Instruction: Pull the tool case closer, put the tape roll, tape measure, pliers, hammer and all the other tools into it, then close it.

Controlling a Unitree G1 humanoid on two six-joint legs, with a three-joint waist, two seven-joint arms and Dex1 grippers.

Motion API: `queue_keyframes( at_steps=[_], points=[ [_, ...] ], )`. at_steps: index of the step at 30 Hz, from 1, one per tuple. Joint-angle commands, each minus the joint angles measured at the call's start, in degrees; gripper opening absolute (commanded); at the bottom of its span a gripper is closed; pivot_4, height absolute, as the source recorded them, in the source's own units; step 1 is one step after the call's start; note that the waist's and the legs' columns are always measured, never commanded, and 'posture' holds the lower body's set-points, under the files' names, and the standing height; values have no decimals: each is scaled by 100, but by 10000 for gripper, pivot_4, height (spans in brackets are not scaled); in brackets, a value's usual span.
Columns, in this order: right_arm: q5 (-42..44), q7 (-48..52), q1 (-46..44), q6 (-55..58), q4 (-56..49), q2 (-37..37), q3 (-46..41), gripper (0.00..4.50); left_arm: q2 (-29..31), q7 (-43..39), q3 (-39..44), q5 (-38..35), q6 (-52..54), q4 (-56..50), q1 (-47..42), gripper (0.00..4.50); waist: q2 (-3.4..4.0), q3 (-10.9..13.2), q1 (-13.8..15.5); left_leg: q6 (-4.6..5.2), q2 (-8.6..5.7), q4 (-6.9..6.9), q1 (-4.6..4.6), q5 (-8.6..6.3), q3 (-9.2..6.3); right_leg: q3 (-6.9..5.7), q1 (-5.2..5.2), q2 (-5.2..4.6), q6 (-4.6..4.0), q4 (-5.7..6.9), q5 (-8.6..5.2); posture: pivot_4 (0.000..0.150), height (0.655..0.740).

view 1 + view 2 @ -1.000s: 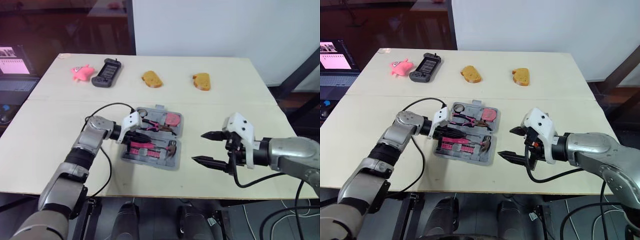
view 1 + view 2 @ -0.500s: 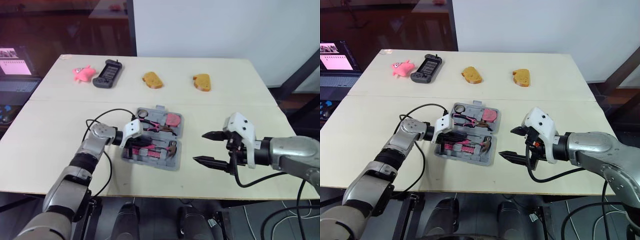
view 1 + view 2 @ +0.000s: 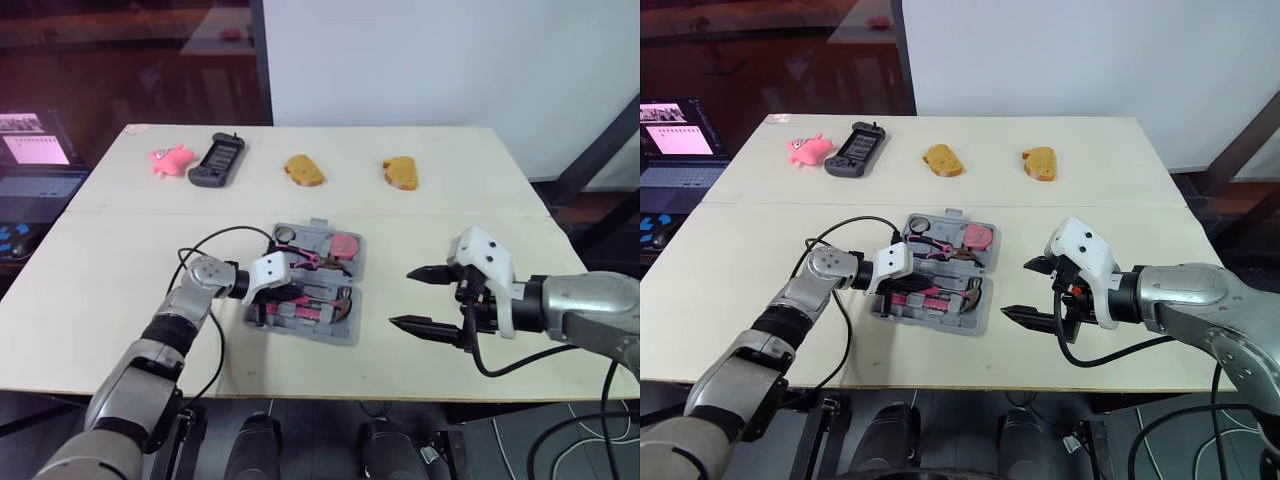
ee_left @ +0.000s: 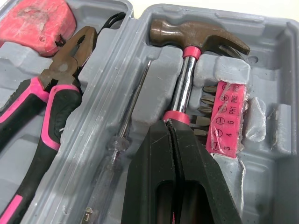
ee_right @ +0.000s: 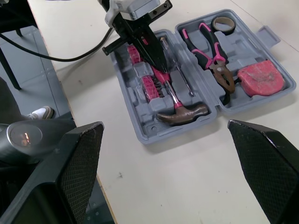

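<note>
The grey tool case (image 5: 183, 134) lies open in the middle of the table. The lid half holds the pink-handled pliers (image 5: 212, 60), the red tape measure (image 5: 259, 79) and the tape roll (image 5: 221, 23). The other half holds the hammer (image 4: 191, 39), a screwdriver (image 4: 126, 135) and a pink bit set (image 4: 226, 116). My left gripper (image 4: 172, 122) is shut, with its tips resting on the hammer's pink handle inside the case. To the right of the case, my right gripper (image 3: 402, 297) hovers open and holds nothing.
Along the table's far side lie a pink toy (image 3: 170, 158), a black handheld device (image 3: 218, 160) and two brown bread-shaped pieces (image 3: 303, 170) (image 3: 401, 172). A laptop (image 3: 30, 150) stands off the table's left side. A black cable (image 3: 215, 240) loops from my left arm.
The camera has tilted a little. My left forearm has drawn in toward the case, with its shut tips coming down onto the hammer's handle. The case and right gripper have kept their places.
</note>
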Motion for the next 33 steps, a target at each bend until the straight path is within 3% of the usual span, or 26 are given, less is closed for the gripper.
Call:
queue_keyframes(
  at_steps=[1,10,13,20,27,33],
  points=[
    [-69,55,-90,-95,4,-52,-35,45000,47,-127,-538,522,198,269,495,260,9,-17,0,10,0,0,2,-5,1,0,2,0,0,-5,0,1500,7207],
    [-720,303,294,-824,31,111,65,45000,105,-223,708,-891,1265,-856,407,260,6,-9,-9,18,0,-8,-12,-10,3,0,-10,1,0,-20,0,1500,7207],
    [-897,426,591,-1105,294,245,-33,45000,482,-260,1167,-1261,1539,-1365,458,9277,-12,5,2,17,2,-9,-22,-10,3,0,-24,6,1,-18,0,1500,7207],
    [-1850,1147,1945,-2750,1272,489,-898,45000,1589,-74,2598,-2071,1792,-2074,1174,44413,-22,17,7,17,1,-12,-22,-10,5,1,-21,5,2,-23,0,1500,7207],
    [-2342,1591,2899,-4318,2644,1142,-1955,45000,2165,278,3987,-2339,1085,-1689,2669,44413,-21,19,0,15,3,-18,-18,-11,10,1,-22,5,2,-27,0,1500,7207],
    [-2602,1669,3557,-5279,3376,1658,-2569,45000,2093,555,4919,-2668,664,-1466,3885,44413,-31,22,14,-19,3,-76,-4,7,22,1,-33,0,1,-40,-1,1500,7207]
  ],
)
